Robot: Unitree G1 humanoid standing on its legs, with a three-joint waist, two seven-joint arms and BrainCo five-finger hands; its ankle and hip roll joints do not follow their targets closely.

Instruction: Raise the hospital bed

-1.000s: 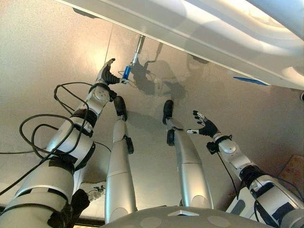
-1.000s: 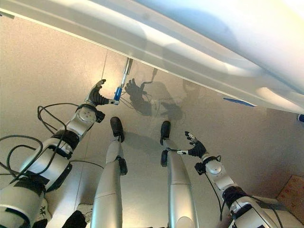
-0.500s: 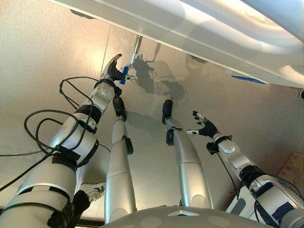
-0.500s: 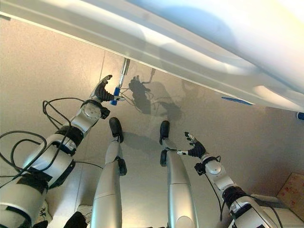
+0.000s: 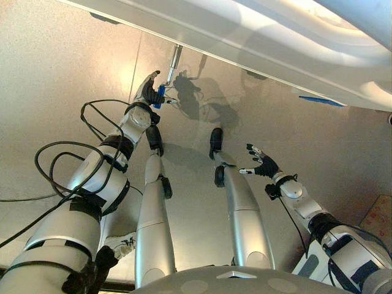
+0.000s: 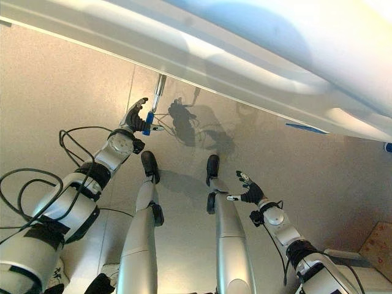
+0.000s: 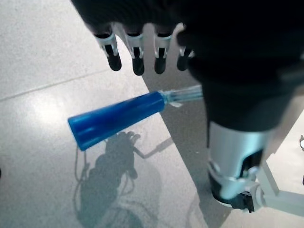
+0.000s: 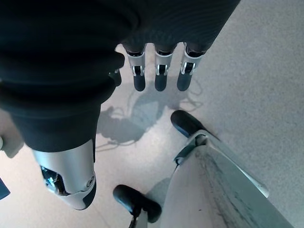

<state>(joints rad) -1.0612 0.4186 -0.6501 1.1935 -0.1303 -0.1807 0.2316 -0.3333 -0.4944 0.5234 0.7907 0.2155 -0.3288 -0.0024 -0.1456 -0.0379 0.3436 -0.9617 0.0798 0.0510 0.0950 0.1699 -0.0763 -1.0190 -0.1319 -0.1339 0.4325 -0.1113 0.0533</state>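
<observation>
The hospital bed's white frame (image 5: 245, 37) runs across the upper part of the eye views. From its underside a silver crank rod (image 5: 174, 61) comes down to a blue handle (image 5: 160, 96). My left hand (image 5: 147, 93) is right beside that handle, on its left. In the left wrist view the blue handle (image 7: 118, 118) lies across the palm side, between the straight fingers (image 7: 137, 57) and the thumb, with nothing curled round it. My right hand (image 5: 262, 165) hangs open over the bare floor to the right, far from the crank, its fingers (image 8: 161, 71) straight.
A blue tag (image 5: 321, 101) sits on the bed frame's lower edge at the right. A patterned box corner (image 5: 381, 222) shows on the floor at the far right. The pale tiled floor (image 5: 61, 73) stretches under the bed.
My left hand has risen and moved right, from below-left of the blue handle to right against it. The right hand has hardly shifted.
</observation>
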